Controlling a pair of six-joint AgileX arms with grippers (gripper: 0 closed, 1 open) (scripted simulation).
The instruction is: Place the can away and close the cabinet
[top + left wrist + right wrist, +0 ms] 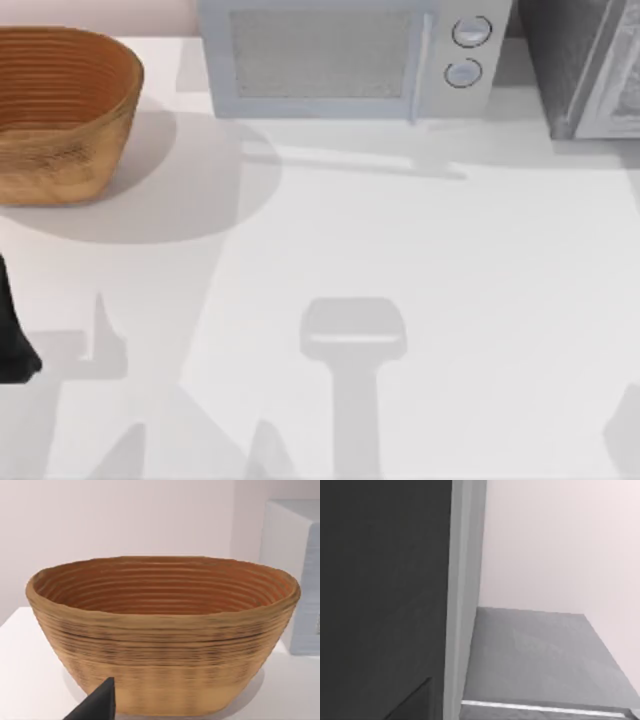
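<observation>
Left arm: I am seeing a dark part of my left arm (14, 330) sitting at the table's left edge, below the basket in the top view.
Left gripper: one dark fingertip (97, 704) is poking into the left wrist view, close in front of the basket wall; I cannot tell whether the fingers are open or closed.
Basket: a woven tan basket (60, 115) is standing upright at the table's far left corner; the inside I am seeing from the left wrist is bare ribbed wall.
Microwave: a pale microwave (345, 55) with two round knobs is sitting at the far edge, centre, door shut; its white side is just beside the basket in the left wrist view.
Cabinet: a grey cabinet (585, 65) is standing at the far right corner; the right wrist camera is looking along a dark panel and a pale edge strip onto a grey shelf floor (535, 655).
Right gripper: a dark fingertip (415, 705) is showing against the dark panel; I cannot tell its finger state.
Can: I am not able to locate the can from these views.
Table: the white table (400, 250) is carrying only shadows across its middle.
</observation>
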